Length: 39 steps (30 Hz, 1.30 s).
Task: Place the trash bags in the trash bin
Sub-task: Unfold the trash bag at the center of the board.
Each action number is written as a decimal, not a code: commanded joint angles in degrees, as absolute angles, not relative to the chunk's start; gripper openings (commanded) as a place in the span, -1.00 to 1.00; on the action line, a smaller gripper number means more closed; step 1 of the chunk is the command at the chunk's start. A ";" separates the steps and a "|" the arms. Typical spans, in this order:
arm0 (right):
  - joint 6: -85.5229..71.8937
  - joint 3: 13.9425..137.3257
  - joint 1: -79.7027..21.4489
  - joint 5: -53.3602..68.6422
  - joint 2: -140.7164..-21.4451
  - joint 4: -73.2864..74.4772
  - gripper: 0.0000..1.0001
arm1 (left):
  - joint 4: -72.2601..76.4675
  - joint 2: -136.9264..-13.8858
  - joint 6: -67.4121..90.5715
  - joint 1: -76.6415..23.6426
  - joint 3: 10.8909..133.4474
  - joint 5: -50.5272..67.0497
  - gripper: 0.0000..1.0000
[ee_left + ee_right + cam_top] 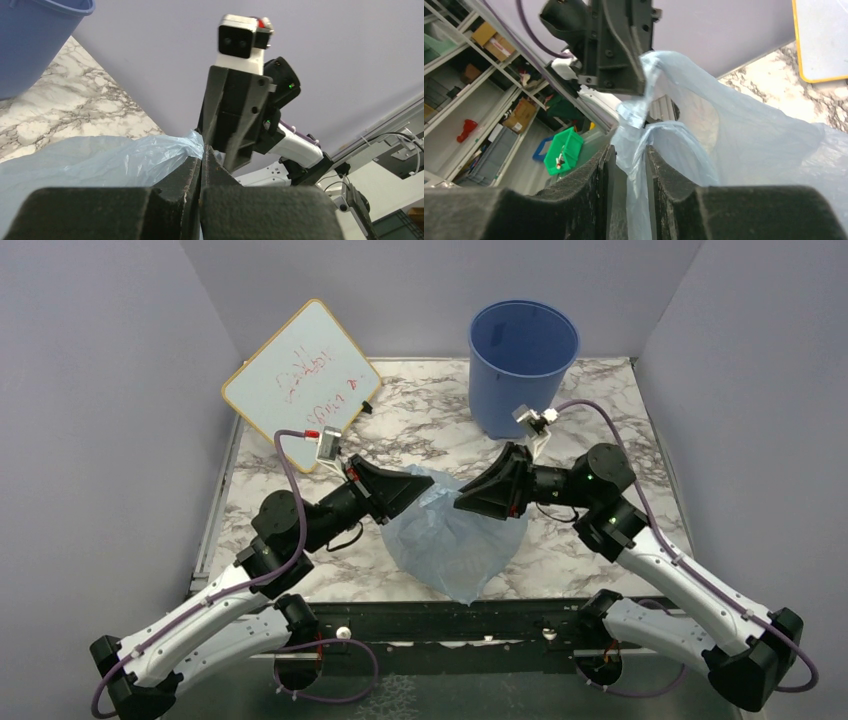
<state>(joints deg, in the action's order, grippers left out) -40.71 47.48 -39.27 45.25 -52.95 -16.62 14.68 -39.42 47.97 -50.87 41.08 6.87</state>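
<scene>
The trash bag [450, 540], thin translucent light-blue plastic, hangs above the marble table between my two grippers. My left gripper [425, 483] is shut on the bag's top edge; in the left wrist view its jaws [204, 150] meet with the film [100, 160] pinched at the tips. My right gripper [462, 502] faces it from the right. In the right wrist view its jaws [629, 150] stand apart, with a strand of the bag [749, 150] running loosely between them. The trash bin [523, 365], a round blue bucket, stands upright at the back, behind the right gripper.
A white board with red writing [300, 380] leans at the back left of the marble table [600, 550]. Grey walls close in the left, back and right sides. The bin's rim [30, 40] shows at the left wrist view's upper left.
</scene>
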 commanded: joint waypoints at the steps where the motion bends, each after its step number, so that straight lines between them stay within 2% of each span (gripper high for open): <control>1: -41.65 47.36 -39.45 43.71 -51.50 -20.11 -0.31 | 17.27 -41.08 48.38 -51.06 40.41 7.41 -1.00; 4: -45.99 45.65 -39.45 44.71 -51.80 -26.38 -0.45 | 17.34 -41.62 48.73 -51.06 40.57 8.26 -1.00; 10: -48.35 46.25 -39.46 49.16 -55.19 -28.17 -0.91 | 17.40 -41.12 49.36 -51.06 39.90 8.02 -1.00; 13: -48.21 45.62 -39.45 44.97 -53.85 -27.69 -0.98 | 17.40 -40.46 49.46 -51.04 39.51 7.85 -1.00; 18: -48.73 41.19 -39.46 25.91 -47.75 -23.68 -0.99 | 16.83 -40.32 48.95 -51.00 39.07 8.93 -1.00; 21: -51.45 38.62 -39.45 23.15 -46.08 -27.94 -0.99 | 16.87 -40.57 49.32 -51.02 38.98 9.50 -1.00; 23: -52.76 38.29 -39.46 24.39 -46.27 -30.69 -0.98 | 16.91 -40.89 49.08 -50.98 39.41 9.84 -1.00; 27: -52.22 41.78 -39.46 34.67 -49.92 -32.48 -0.97 | 17.01 -43.27 48.40 -50.98 40.87 12.69 -1.00; 31: -54.68 41.21 -39.46 37.84 -51.30 -37.06 -0.92 | 17.74 -45.93 48.79 -50.98 41.73 15.97 -1.00; 34: -55.03 41.52 -39.42 39.50 -51.38 -37.45 -0.89 | 18.09 -45.10 49.91 -51.00 40.54 12.94 -1.00; 39: -52.80 44.72 -39.46 47.92 -53.22 -32.82 -0.67 | 18.46 -42.86 49.53 -51.04 39.35 8.98 -1.00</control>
<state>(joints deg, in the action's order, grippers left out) -54.13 40.69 -39.31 39.16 -51.88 -33.67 16.21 -44.99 49.50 -50.87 39.68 11.84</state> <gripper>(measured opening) 0.129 0.003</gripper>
